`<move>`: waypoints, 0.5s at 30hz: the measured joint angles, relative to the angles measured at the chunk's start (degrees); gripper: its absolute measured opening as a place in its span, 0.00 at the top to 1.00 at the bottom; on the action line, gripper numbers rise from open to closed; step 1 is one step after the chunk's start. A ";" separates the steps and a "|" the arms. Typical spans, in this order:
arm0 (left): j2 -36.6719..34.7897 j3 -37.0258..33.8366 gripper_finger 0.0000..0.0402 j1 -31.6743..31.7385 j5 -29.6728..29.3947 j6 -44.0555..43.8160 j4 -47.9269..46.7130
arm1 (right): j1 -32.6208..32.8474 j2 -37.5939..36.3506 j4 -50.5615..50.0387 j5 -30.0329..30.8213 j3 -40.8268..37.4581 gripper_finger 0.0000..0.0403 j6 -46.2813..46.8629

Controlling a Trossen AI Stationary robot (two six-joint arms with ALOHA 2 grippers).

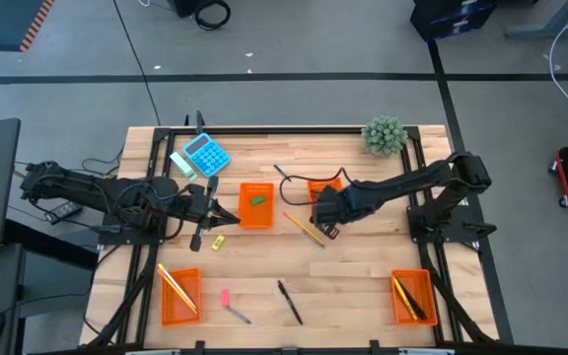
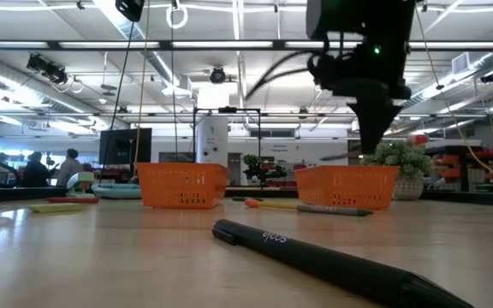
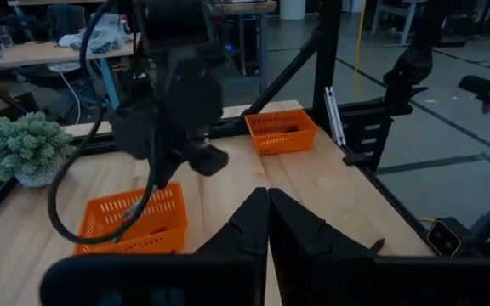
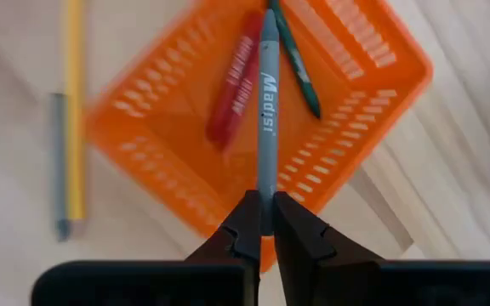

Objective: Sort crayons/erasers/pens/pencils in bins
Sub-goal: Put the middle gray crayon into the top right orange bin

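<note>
Directly beneath the right gripper [image 4: 260, 223]: orange bin [image 4: 347, 157] holding a red crayon [image 4: 235, 89] and a green one. Fingers clamped on a grey crayon [image 4: 267, 110], pointing forward over the bin. Best released low and centred. Left gripper [image 3: 267, 223] closed, empty, waiting alongside another bin.
</note>
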 joint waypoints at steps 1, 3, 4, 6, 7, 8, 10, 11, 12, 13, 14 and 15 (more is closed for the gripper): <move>0.00 0.00 0.95 -0.01 0.00 0.23 0.00 | -0.57 -0.11 -0.17 -0.06 -0.88 0.93 0.27; 0.00 0.00 0.94 -0.02 0.00 0.86 -0.10 | -1.51 -0.23 1.47 -0.44 -2.39 0.93 0.25; 0.00 0.00 0.94 0.00 0.00 0.87 -0.31 | -1.94 -0.23 3.07 -1.12 -3.15 0.93 -0.38; 0.00 0.00 0.93 0.00 0.00 0.87 -0.42 | -2.66 -0.23 5.94 -2.45 -4.37 0.93 -1.59; 0.00 0.00 0.93 0.00 0.00 0.83 -0.63 | -2.94 -0.23 7.58 -2.80 -4.71 0.93 -1.98; 0.00 0.00 0.93 0.00 0.00 0.60 -0.86 | -3.13 -0.23 8.86 -2.92 -4.90 0.93 -2.14; 0.00 0.00 0.94 0.00 0.00 0.47 -1.24 | -3.45 -0.23 9.76 -2.93 -5.00 0.93 -2.62; 0.00 0.00 0.94 -0.01 0.00 0.58 -1.29 | -3.52 -0.23 10.14 -2.94 -5.00 0.93 -2.95; 0.00 0.00 0.94 -0.01 0.00 0.90 -1.29 | -3.59 -0.23 10.42 -2.92 -5.00 0.93 -3.07; 0.00 0.00 0.94 -0.01 0.00 0.99 -1.28 | -3.79 -0.23 10.38 -2.88 -5.00 0.93 -3.18; 0.00 0.00 0.95 -0.02 0.00 1.00 -1.28 | -4.00 -0.23 10.31 -2.88 -5.00 0.93 -3.43; 0.00 0.00 0.95 -0.01 0.00 0.97 -1.29 | -4.12 -0.23 10.31 -2.88 -5.00 0.92 -3.68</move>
